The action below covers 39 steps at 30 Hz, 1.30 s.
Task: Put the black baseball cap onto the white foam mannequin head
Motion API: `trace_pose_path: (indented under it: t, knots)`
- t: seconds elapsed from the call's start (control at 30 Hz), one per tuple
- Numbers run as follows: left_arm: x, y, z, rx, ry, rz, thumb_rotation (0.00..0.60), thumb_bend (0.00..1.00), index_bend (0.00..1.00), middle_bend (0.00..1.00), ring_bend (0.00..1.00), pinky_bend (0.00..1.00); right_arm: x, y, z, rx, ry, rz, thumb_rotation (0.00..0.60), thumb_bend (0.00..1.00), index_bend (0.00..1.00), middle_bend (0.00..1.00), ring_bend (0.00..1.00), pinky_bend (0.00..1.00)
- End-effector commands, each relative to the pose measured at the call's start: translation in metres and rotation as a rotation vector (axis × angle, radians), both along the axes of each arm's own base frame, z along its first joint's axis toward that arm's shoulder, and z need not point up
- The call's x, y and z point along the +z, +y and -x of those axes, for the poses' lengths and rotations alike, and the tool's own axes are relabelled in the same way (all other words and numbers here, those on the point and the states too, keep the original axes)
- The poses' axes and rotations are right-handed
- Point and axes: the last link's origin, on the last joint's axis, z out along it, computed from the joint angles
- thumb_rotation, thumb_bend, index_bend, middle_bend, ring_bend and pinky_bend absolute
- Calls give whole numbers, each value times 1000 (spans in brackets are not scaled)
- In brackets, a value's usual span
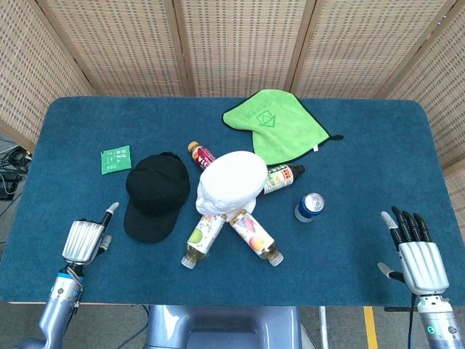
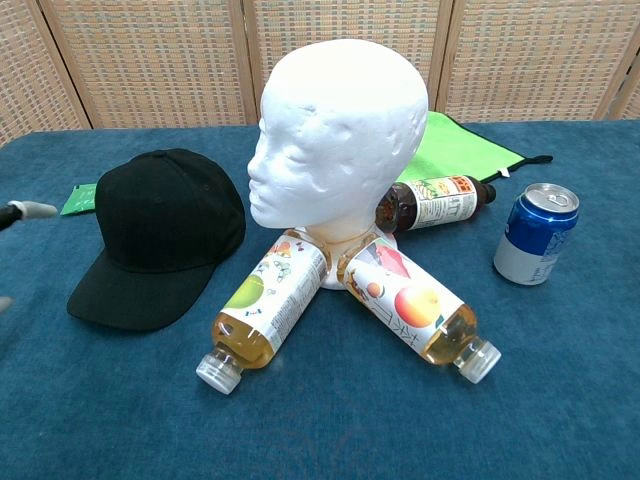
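The black baseball cap (image 1: 155, 195) (image 2: 160, 235) lies flat on the blue table, brim toward the front edge. Right of it stands the white foam mannequin head (image 1: 231, 182) (image 2: 338, 140), upright and facing the cap. My left hand (image 1: 86, 239) hovers over the table a short way left of the cap's brim, empty, only index finger and thumb extended; only a fingertip (image 2: 32, 210) shows at the chest view's left edge. My right hand (image 1: 415, 251) stays open near the front right corner, far from both objects.
Three drink bottles (image 1: 204, 235) (image 1: 255, 236) (image 1: 282, 177) lie around the mannequin's base, a fourth (image 1: 201, 155) behind it. A blue can (image 1: 309, 206) stands to the right, a green cloth (image 1: 277, 124) at the back, a small green packet (image 1: 115, 159) at the left.
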Motion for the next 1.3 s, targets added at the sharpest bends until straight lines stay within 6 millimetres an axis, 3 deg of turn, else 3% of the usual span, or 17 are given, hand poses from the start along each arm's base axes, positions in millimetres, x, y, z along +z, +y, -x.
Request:
trace_pose_path:
  t: [0.03,0.77,0.97,1.3]
  knots:
    - [-10,0,-4,-11,7,21,600,331,152,858,826,771,1,0,0,0,-3,2,600,34,0,0,0,0]
    - [-56,6,-17,-103,26,9,600,331,230,859,827,771,4,-1,1,-1,-30,6,600,34,0,0,0,0]
    - [-63,9,-22,-175,41,-34,600,335,325,900,863,791,6,-1,2,-2,-40,12,600,34,0,0,0,0]
    - [-74,10,-15,-189,60,-63,600,338,334,912,877,793,7,-1,0,6,-46,13,600,34,0,0,0,0]
